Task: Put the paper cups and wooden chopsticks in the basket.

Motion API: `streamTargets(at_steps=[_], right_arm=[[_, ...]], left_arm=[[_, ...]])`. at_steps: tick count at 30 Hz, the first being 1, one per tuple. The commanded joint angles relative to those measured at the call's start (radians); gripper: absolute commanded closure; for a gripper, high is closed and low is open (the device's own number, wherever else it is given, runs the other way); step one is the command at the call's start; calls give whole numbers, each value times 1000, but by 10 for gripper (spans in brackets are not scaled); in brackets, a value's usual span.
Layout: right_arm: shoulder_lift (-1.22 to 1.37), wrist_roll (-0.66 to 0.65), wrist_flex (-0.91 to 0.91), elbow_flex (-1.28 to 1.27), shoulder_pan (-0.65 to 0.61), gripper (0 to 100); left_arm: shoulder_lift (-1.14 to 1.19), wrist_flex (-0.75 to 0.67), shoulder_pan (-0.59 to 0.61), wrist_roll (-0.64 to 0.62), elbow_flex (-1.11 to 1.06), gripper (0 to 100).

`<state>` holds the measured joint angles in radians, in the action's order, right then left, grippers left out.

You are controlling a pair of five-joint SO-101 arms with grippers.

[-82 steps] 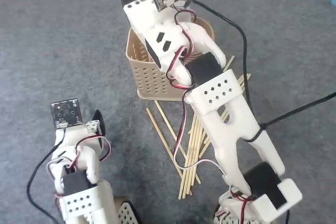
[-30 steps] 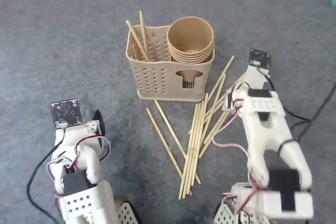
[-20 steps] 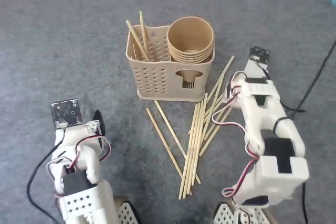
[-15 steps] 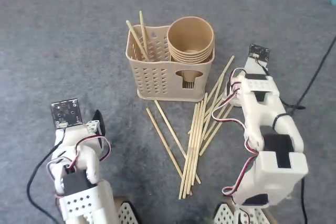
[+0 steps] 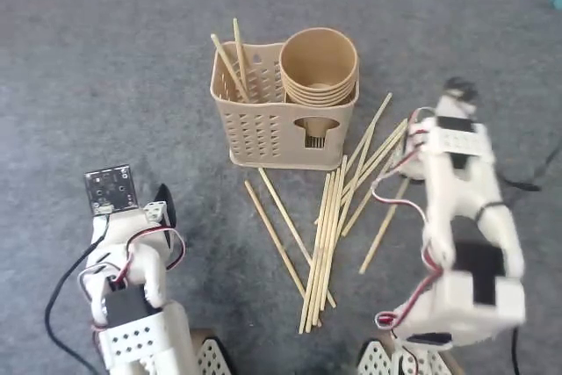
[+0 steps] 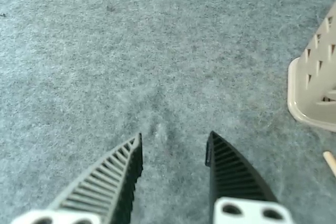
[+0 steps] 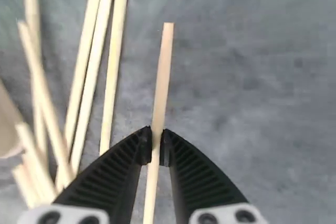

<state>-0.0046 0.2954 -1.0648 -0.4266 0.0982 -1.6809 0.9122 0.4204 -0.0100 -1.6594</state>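
Chopsticks (image 5: 327, 226) beside basket (image 5: 263, 133), carpet (image 5: 132, 85) beneath

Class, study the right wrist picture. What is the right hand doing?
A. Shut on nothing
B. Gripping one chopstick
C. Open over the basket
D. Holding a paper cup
B: the right hand is shut on a single chopstick, which runs out past its tips, apart from the other sticks on the carpet.
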Motion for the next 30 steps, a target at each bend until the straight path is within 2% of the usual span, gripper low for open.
streamTargets(at_steps=[1, 9, 15, 21, 26, 30], right_arm=[[-280, 9, -67, 26, 59, 991], [-831, -52, -94, 23, 61, 991], [-1087, -52, 137, -5, -96, 991], [-1145, -52, 509, -98, -344, 987], [-1109, -57, 779, -150, -476, 986], [-981, -181, 949, -150, -553, 986]], left_arm=[[-12, -32, 2, 12, 5, 808], [-12, -29, 2, 12, 5, 808], [-12, -31, 0, 12, 4, 808], [-12, -28, 3, 12, 4, 808], [-12, -28, 5, 12, 4, 808], [-12, -29, 5, 12, 4, 808]])
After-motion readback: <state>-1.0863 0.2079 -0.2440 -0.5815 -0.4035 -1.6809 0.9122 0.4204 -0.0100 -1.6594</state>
